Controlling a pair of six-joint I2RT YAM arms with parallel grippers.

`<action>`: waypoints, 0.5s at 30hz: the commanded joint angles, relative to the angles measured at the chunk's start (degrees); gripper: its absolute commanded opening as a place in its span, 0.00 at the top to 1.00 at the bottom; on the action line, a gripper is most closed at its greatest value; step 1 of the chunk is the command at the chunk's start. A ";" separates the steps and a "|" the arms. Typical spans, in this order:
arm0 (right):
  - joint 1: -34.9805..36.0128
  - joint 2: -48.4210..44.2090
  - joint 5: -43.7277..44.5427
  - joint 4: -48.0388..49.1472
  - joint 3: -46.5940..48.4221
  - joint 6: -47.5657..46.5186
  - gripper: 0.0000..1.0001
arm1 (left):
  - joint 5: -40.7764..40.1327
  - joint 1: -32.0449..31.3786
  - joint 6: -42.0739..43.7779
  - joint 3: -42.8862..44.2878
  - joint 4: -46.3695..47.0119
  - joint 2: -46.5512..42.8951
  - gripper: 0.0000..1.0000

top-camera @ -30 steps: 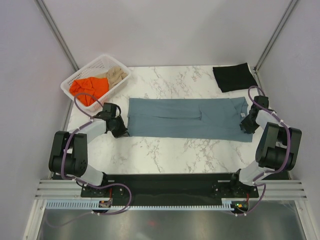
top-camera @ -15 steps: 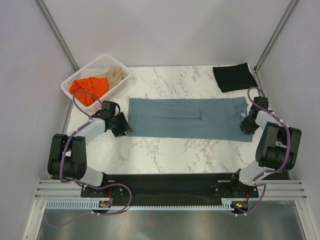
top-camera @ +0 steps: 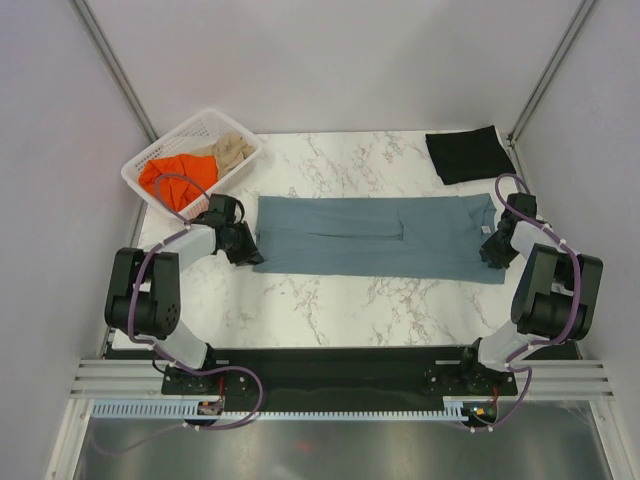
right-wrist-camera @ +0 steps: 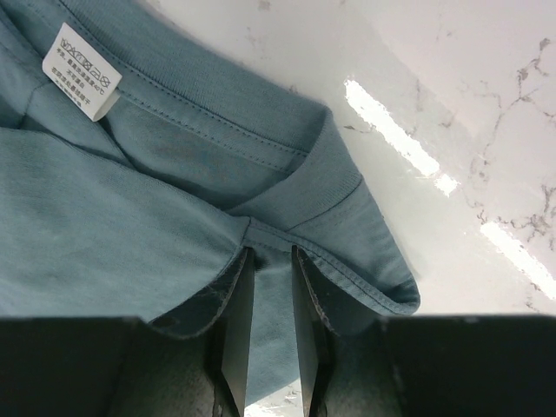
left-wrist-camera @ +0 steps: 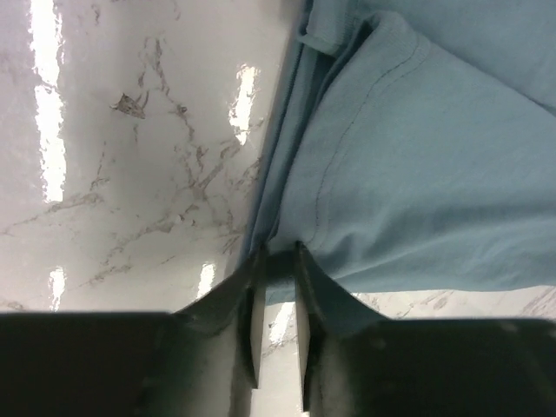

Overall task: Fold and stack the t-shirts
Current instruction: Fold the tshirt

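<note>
The left arm (top-camera: 185, 243) lay low with its elbow bent, wrist tipped downward, and the left jaws stood narrowly apart, closing on the hem of the blue-grey t-shirt (left-wrist-camera: 417, 156). The right arm (top-camera: 535, 245) was folded tight above its base, and the right jaws, equally narrow, stood part open just over a fold of the same cloth.

Bare marble (top-camera: 340, 300) lies open in front of the blue-grey t-shirt (top-camera: 375, 237). The basket (top-camera: 160, 148) fills the far-left corner, and the black t-shirt (top-camera: 468, 155) covers the far-right.
</note>
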 commanded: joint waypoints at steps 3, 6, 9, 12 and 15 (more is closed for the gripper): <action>-0.26 -1.17 2.43 1.14 -0.55 0.21 0.69 | 1.48 0.06 3.02 2.65 0.31 -0.14 0.95; -0.18 -0.64 2.96 0.97 -0.46 0.22 0.69 | 1.83 0.06 1.18 2.39 -0.39 -3.38 0.98; -0.18 -0.29 3.48 0.97 -0.37 0.30 0.69 | 2.09 -0.12 -1.19 -0.07 -0.65 -6.63 0.98; -0.26 -0.38 3.57 0.97 -0.29 0.30 0.69 | 1.48 -0.12 -1.73 -2.53 -0.83 -7.17 0.98; -0.26 -0.29 3.57 0.97 -0.29 0.30 0.70 | -0.27 -0.12 -1.82 -4.73 -1.01 -6.30 0.98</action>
